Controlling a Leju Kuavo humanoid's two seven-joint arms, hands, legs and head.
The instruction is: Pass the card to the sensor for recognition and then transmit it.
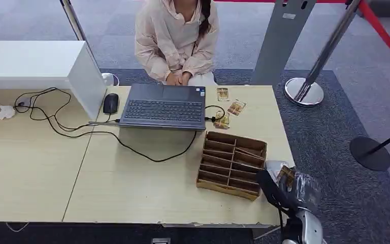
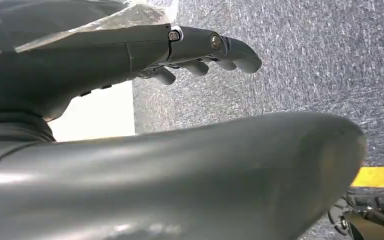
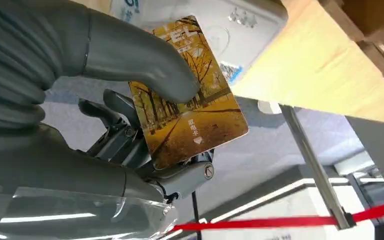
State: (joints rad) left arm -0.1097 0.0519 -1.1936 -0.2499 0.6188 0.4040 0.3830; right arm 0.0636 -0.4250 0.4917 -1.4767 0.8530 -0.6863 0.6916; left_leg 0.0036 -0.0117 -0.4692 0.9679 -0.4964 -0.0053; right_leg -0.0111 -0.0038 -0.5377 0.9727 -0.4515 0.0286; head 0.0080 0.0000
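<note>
My right hand (image 3: 130, 145) pinches a yellow card with an autumn tree picture (image 3: 190, 110) between thumb and fingers. The card is lifted off the table, close to a white sensor device (image 3: 240, 30) at the table's edge. In the head view the right hand (image 1: 290, 187), wrapped in clear plastic, holds the card (image 1: 286, 175) at the table's front right corner, beside the whitish sensor (image 1: 272, 165). My left hand (image 2: 200, 55) hangs over grey carpet with its fingers loosely apart and nothing in them.
A cardboard divider tray (image 1: 232, 163) stands just left of my right hand. Behind it are a laptop (image 1: 163, 108), a mouse (image 1: 110, 103), black cables and three loose cards (image 1: 236, 107). A person (image 1: 177, 40) sits across the table. Stanchion posts (image 1: 304, 91) stand to the right.
</note>
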